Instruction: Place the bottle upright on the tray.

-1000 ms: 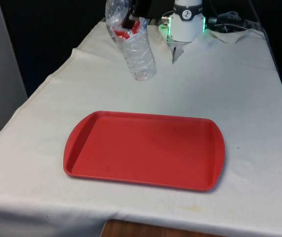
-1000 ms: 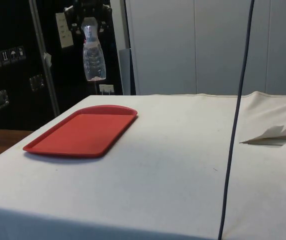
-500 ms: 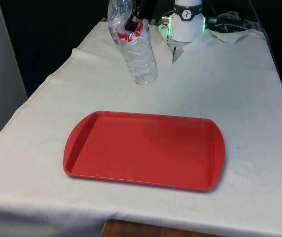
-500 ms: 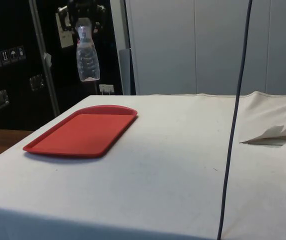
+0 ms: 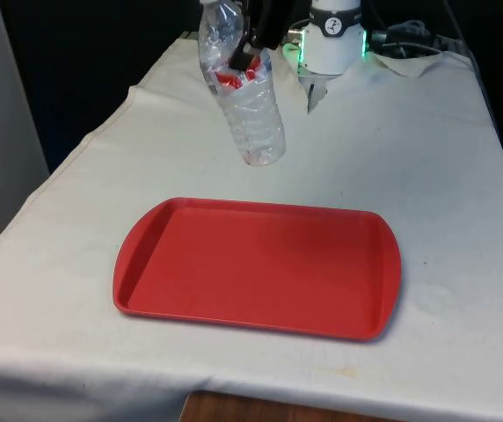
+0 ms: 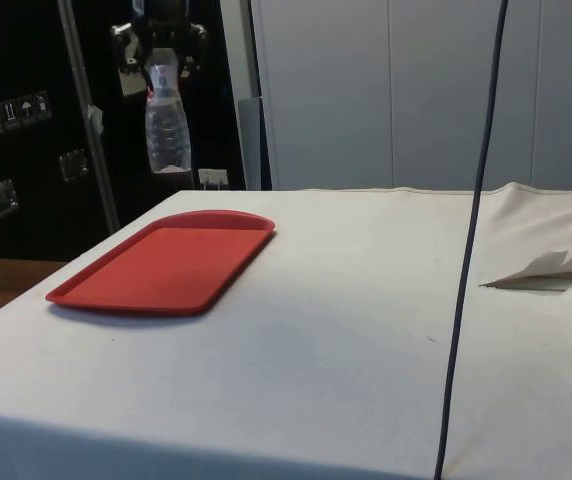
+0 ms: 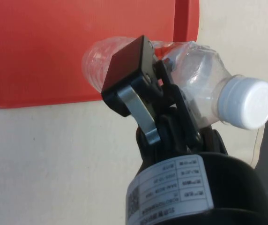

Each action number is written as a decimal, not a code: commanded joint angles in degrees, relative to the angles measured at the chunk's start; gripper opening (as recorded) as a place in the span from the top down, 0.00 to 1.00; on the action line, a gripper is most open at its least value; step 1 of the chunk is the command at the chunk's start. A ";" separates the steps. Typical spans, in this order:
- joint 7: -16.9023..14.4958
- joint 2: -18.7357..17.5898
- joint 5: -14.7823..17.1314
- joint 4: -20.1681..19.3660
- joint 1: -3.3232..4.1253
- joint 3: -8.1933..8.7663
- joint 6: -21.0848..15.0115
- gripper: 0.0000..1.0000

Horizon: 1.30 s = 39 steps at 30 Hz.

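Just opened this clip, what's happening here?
The black two-finger gripper is shut on a clear plastic bottle with a white cap, holding it in the air, cap up and slightly tilted. The flat red plastic tray lies bare on the white cloth; the bottle has not been set down yet.

A white round base [image 5: 334, 40] glows green at its sides. The gripper [image 7: 145, 89] is black, with square flat pads [image 7: 127, 63], grey metal links and a white printed label.
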<state>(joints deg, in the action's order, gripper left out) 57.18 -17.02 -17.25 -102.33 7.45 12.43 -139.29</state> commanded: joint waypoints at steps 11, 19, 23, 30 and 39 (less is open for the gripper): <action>0.97 -1.03 -1.72 -1.26 0.52 0.17 -4.70 1.00; 0.57 -1.55 -0.86 -2.23 0.23 -0.11 -6.99 1.00; 0.46 -1.78 -0.46 -2.58 0.06 -0.29 -7.85 1.00; 0.23 -2.12 0.17 -3.21 -0.06 -0.40 -9.63 1.00; 0.52 -2.75 -0.34 -3.61 0.23 -0.29 -11.75 1.00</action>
<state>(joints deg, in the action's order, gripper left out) 57.64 -19.77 -17.70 -105.71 7.68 12.26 -150.06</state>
